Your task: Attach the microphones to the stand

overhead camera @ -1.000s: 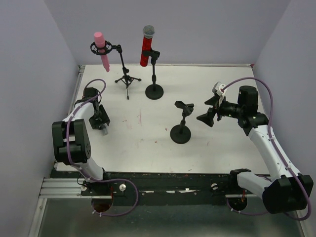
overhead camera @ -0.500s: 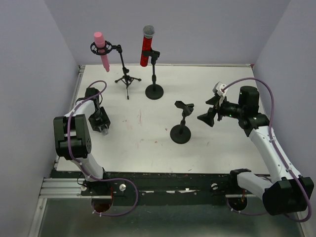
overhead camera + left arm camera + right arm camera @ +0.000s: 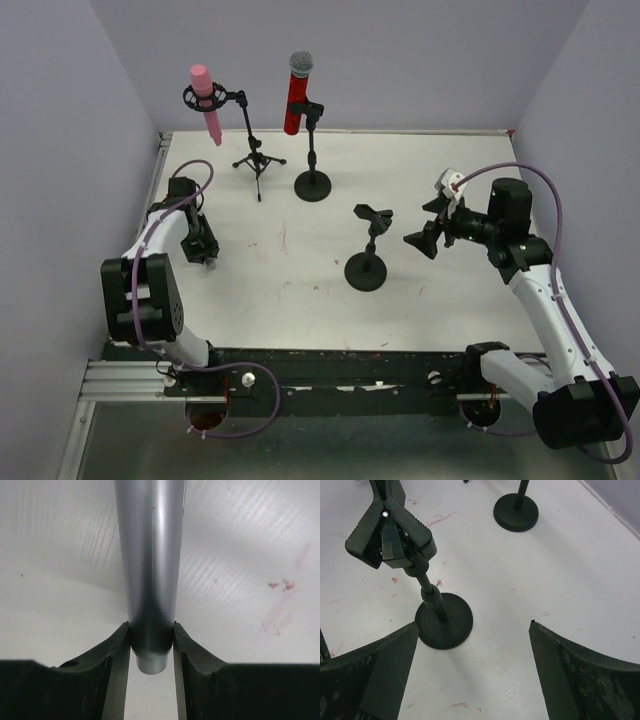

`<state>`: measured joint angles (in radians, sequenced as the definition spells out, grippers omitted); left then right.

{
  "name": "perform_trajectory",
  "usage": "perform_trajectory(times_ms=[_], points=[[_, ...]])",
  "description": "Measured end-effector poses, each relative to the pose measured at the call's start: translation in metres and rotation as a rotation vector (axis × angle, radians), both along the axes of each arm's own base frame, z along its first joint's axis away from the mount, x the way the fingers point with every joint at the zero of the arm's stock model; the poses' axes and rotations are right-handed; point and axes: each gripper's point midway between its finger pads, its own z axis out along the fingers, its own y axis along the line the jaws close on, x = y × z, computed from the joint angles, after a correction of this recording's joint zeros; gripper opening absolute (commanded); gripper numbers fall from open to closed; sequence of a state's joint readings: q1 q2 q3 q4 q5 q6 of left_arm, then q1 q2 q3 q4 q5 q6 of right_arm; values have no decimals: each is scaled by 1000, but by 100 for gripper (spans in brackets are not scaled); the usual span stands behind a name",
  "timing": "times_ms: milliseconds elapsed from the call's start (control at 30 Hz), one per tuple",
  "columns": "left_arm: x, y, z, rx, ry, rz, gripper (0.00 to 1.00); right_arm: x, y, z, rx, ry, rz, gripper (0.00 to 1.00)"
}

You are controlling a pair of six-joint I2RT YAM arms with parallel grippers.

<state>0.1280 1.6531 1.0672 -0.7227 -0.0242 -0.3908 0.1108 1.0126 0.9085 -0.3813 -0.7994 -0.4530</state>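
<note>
Progress stands at two of three. Pink mic [image 3: 205, 100] sits in the ring mount of the tripod stand [image 3: 257, 160]. Red mic [image 3: 296, 95] is held upright on the round-base stand [image 3: 313, 185] beside it, both at the far edge of the table [image 3: 300, 300].

Silver mic [image 3: 150, 570] is the one left. It lies on the table at the left side, well apart from the empty stand [image 3: 367, 268] in the middle. Left gripper [image 3: 203, 246] is down over it, and the wrist view shows its pads [image 3: 119, 650] pressed against both sides of the barrel near its tail end (a grip, by the look of it, though the mic seems not yet lifted).

Right gripper [image 3: 425, 238] hangs with jaws spread wide, holding nothing, just right of the empty stand, whose clip [image 3: 390, 535] is unfilled.

What remains, I judge, is to lift the silver mic, carry it across and seat it in that clip.
</note>
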Motion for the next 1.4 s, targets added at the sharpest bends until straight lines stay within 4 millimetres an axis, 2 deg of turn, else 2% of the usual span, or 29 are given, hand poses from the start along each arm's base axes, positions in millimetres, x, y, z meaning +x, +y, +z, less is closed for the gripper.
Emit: perform_trajectory(times_ms=[167,200,300,467,533,700,800,867,1000,1133,1167,1333,1400], points=[[-10,-15,49,-37,-198,-29,0,-2,-6,4,-17,-17,-37,100],[-13,-21,64,-60,-272,-42,0,-2,-8,4,-21,-20,-47,100],[-25,-37,90,-114,-410,-74,0,1,-14,4,-30,-24,-83,100],[-44,-66,112,-240,-555,-126,0,5,-23,9,-47,-6,-144,100],[-51,-78,116,-297,-595,-149,0,7,-26,25,-53,-19,-164,100],[-74,-107,130,-420,-728,-249,0,9,-26,92,-53,-109,-157,100],[-89,-125,152,-481,-854,-345,0,4,-19,120,-36,-124,-105,100],[-97,-136,171,-512,-946,-413,0,0,-11,131,-15,-106,-49,100],[-114,-164,216,-602,-1106,-570,0,-5,5,130,34,-11,53,100],[-132,-197,255,-720,-1150,-721,0,-3,21,126,99,108,133,100],[-137,-207,270,-753,-1165,-762,0,-4,26,126,116,137,151,100],[-150,-253,331,-878,-1224,-926,0,-20,54,140,194,229,273,100],[-149,-274,351,-916,-1242,-963,0,-30,61,149,228,255,320,100]])
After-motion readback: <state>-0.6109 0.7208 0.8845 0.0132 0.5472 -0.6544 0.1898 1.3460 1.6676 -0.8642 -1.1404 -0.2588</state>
